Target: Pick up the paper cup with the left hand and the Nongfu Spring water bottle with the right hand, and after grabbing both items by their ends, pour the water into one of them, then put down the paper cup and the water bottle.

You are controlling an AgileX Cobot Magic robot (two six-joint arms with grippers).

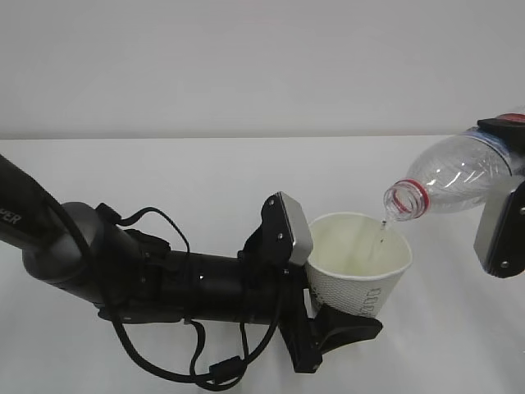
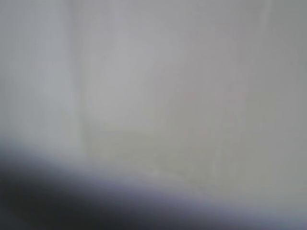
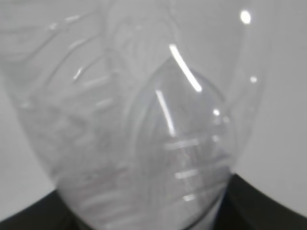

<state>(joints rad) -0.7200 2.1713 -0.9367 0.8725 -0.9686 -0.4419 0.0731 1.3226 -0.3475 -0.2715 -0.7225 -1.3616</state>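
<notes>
The left pincer (image 1: 328,283) has the paper cup (image 1: 358,261) clamped at its lower half, one grey-plated finger (image 1: 289,230) against the cup's left wall and the black one (image 1: 344,328) tucked beneath its near side. The jaws stand wide, closed on the cup's body. The cup sits a little right of centre, mouth up and tipped slightly toward the right, its printed side facing near. Whether its base touches the white counter (image 1: 205,176) or hangs just above it, I cannot tell. The long black arm (image 1: 148,275) with its looping cable runs in from the left edge.

Over on the right, the water bottle (image 1: 455,176) lies tilted, neck down and to the left, base up at the far right edge. Its red neck ring (image 1: 408,199) hangs right above the cup's right rim, just apart from it. A thin stream of water (image 1: 383,228) falls from the open mouth into the cup, and the inside of the cup shows pale liquid at the bottom. The right pincer (image 1: 509,176) grips the bottle at its base end, grey side panel (image 1: 500,234) below, jaws parted about halfway around the plastic.

The right wrist view is filled by the clear ribbed bottle (image 3: 144,124), close up and blurred. The left wrist view gives only a pale blur with a dark band at the bottom.
</notes>
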